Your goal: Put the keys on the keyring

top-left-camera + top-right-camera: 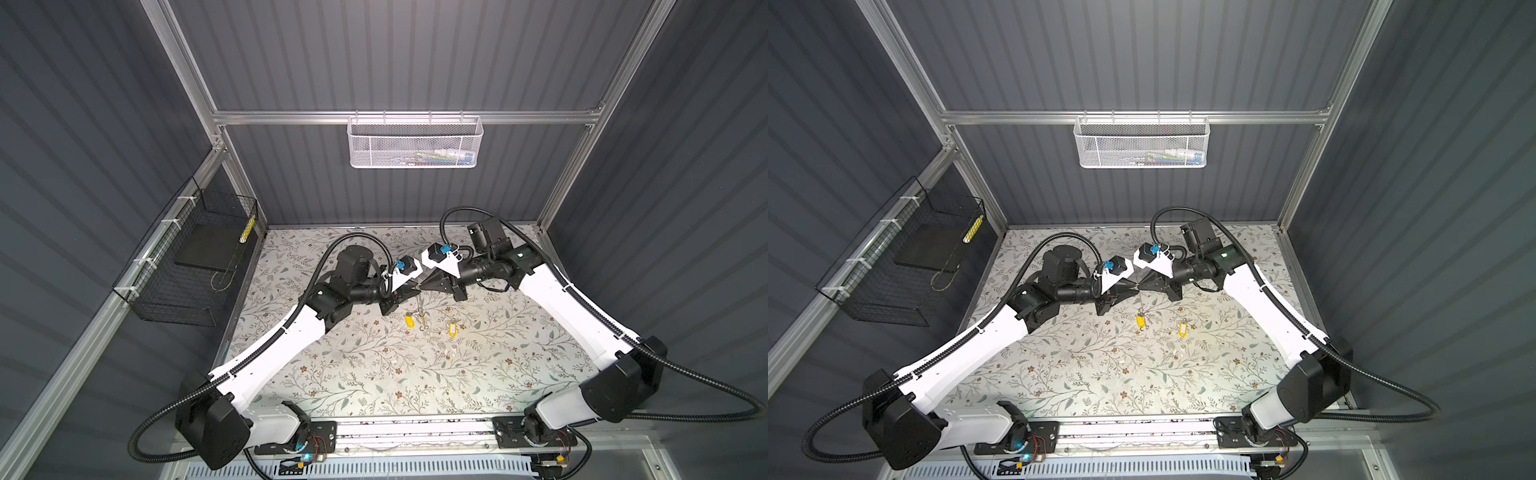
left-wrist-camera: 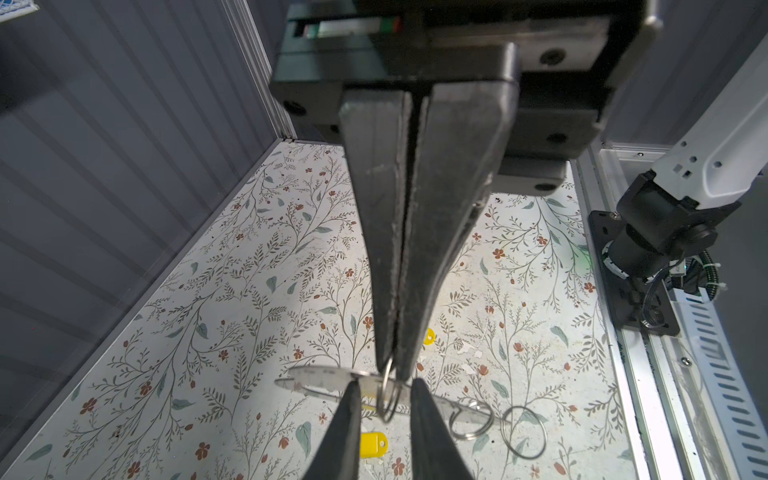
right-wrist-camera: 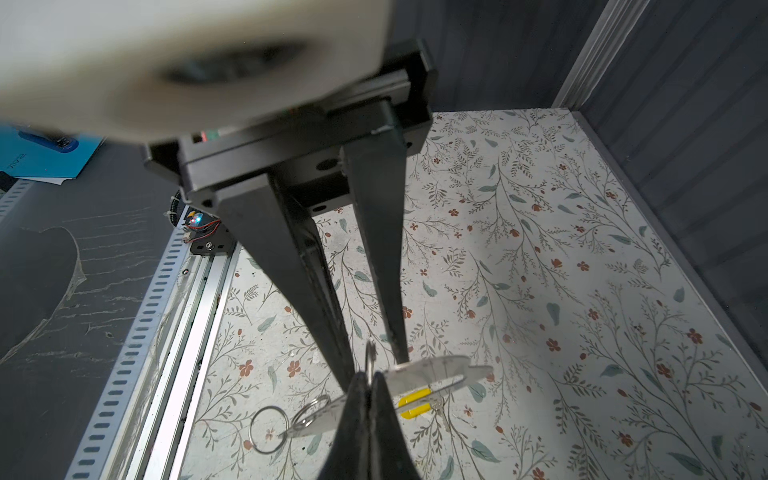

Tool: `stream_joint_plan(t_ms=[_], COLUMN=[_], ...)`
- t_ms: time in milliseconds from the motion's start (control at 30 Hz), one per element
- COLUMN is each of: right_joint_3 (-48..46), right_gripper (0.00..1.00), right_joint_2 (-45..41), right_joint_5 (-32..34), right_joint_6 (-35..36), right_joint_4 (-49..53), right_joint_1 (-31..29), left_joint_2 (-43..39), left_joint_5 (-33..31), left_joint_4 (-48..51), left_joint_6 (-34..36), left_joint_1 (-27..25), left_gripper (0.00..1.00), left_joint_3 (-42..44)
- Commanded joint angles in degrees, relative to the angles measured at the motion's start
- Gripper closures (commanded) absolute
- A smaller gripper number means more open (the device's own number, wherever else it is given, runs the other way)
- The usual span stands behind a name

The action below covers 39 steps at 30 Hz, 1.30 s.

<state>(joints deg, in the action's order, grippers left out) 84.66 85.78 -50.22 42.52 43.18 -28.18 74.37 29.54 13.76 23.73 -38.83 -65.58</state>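
Right gripper clenched on small silvery split ring, mid-table; flat grey oval keyring seems to hang off it. Left gripper jaws apart, straddling: close squarely on keyring. Yellow plastic key tags just below.

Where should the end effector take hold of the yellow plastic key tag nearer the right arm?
I'd pinch the yellow plastic key tag across its long edges at mid-body, coming straight down: it lies flat on the floral-patterned table, and its narrow width suits a pinch.

Robot lab cell; aluminium frame, grey panelled walls (floral tabletop).
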Motion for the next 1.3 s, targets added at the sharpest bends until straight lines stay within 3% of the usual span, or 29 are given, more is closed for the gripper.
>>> stream_joint_plan(t_ms=[0,200,700,867,967,1067,1133,1200,1267], right_joint_3=[1.82,1.91,2.44,2.52,2.44,2.14,-0.28,-4.03,-8.83], right_gripper=[1.0,1.0,1.0,1.0,1.0,1.0,0.85,0.61,0.49], right_joint_2=[0.28,0.44,1.06,0.95,0.99,0.76,-0.4,-2.25,-4.49], right_joint_5=[-1.89,-1.75,-1.81,-1.75,-1.3,0.22,3.62,6.46,10.7], right_joint_6=[0.37,0.37,0.63,0.62,0.15,-2.4,-7.07,-10.93,-16.98], right_joint_4=[0.65,0.7,1.43,1.4,1.13,-0.55,-6.05,-11.91,-19.88], right_joint_1=[-0.4,-0.39,-0.66,-0.8,-0.73,-0.69,-0.54,-0.13,0.61], left_joint_2=[-1.33,-1.65,-2.84,-2.2,-1.89,-1.64,-1.81,-2.34,-2.69], left_joint_5=[1.91,2.33,1.93,2.18,1.84,-1.54,-6.21,-11.71,-18.08], left_joint_4=[0.2,0.38,0.39,0.86,1.06,-0.17,-3.66,-8.96,-14.98], left_joint_6=[1.37,1.92,2.46,2.69,2.77,1.46,-0.85,-4.22,-8.93], left_joint_1=[0.24,0.24,0.25,0.24,0.25,0.24,0.16,0.03,-0.49], left_gripper=[0.81,0.86,0.85,0.92,1.0,1.0,1.0,1.0,1.0], left_joint_3=[-1.47,-1.14,-0.51,-0.8,-0.81,-0.58,0.66,2.83,5.14])
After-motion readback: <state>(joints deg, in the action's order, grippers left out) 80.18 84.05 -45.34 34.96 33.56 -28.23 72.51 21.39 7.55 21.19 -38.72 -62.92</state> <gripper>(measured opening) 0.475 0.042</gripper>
